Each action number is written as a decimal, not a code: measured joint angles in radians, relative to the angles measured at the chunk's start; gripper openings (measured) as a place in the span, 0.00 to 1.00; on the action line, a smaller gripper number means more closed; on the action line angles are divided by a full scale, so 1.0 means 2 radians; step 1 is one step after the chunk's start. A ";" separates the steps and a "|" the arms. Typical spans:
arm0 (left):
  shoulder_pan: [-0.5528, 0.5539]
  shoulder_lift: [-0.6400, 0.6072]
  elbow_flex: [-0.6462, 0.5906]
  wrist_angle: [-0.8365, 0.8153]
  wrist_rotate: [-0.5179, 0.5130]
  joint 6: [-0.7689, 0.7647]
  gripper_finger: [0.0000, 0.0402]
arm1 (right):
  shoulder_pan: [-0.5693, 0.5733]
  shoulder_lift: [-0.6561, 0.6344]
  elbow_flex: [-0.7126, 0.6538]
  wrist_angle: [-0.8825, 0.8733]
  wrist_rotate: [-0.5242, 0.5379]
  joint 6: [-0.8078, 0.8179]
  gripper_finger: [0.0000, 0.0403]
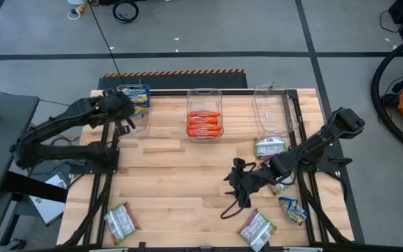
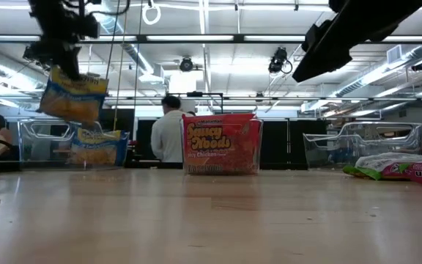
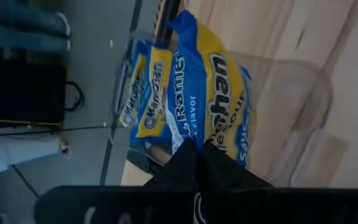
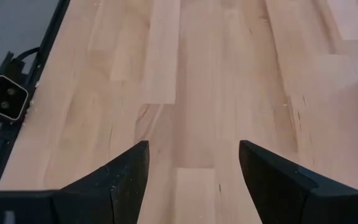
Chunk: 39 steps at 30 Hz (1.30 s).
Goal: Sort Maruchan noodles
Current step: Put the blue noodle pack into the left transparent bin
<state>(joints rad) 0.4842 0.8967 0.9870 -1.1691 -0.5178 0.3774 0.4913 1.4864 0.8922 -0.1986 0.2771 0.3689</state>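
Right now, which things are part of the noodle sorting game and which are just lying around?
Part of the job:
- yellow-and-blue packet hanging from the shut left tool over the left bin
- orange-red packets in the middle bin
- silvery-white packets loose on the table

Just lying about:
- cables on the floor
- person behind the table

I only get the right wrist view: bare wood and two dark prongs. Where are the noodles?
Observer: Orange-red packets sit in the middle bin, far from that right hand.
Visitor: Is the other arm busy?
Observer: Yes. The left hand is shut on a yellow-and-blue packet, held above the left bin.
Visitor: Anything lying loose?
Observer: A silvery-white packet lies near the front left corner of the table.
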 joint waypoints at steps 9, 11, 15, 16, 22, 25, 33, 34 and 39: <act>0.060 0.000 -0.140 0.176 0.007 0.111 0.03 | -0.021 0.000 0.000 0.002 -0.023 -0.003 0.63; 0.069 0.000 -0.164 0.218 -0.003 0.136 0.03 | -0.021 0.000 0.000 0.002 -0.029 -0.006 0.63; 0.089 0.001 -0.200 0.276 -0.009 0.173 0.03 | -0.021 0.000 0.000 0.002 -0.031 -0.015 0.63; 0.093 0.002 -0.207 0.285 -0.009 0.176 0.03 | -0.021 0.000 0.000 0.001 -0.031 -0.015 0.63; 0.111 0.022 -0.220 0.316 0.001 0.186 0.03 | -0.022 0.000 0.000 0.001 -0.029 -0.019 0.63; 0.113 0.040 -0.219 0.324 0.012 0.185 0.03 | -0.022 0.000 0.000 0.001 -0.027 -0.020 0.63; 0.113 0.064 -0.217 0.328 -0.004 0.184 0.04 | -0.021 0.000 0.000 0.001 -0.027 -0.014 0.63; 0.112 0.064 -0.217 0.328 -0.007 0.184 0.05 | -0.021 0.000 0.000 0.002 -0.027 -0.014 0.63; 0.112 0.064 -0.218 0.328 -0.026 0.183 0.13 | -0.021 0.000 0.000 0.002 -0.030 -0.011 0.63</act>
<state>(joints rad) 0.7074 1.0252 0.5518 -0.5121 -0.5694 0.7434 0.4488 1.4864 0.8925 -0.1955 0.2168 0.3470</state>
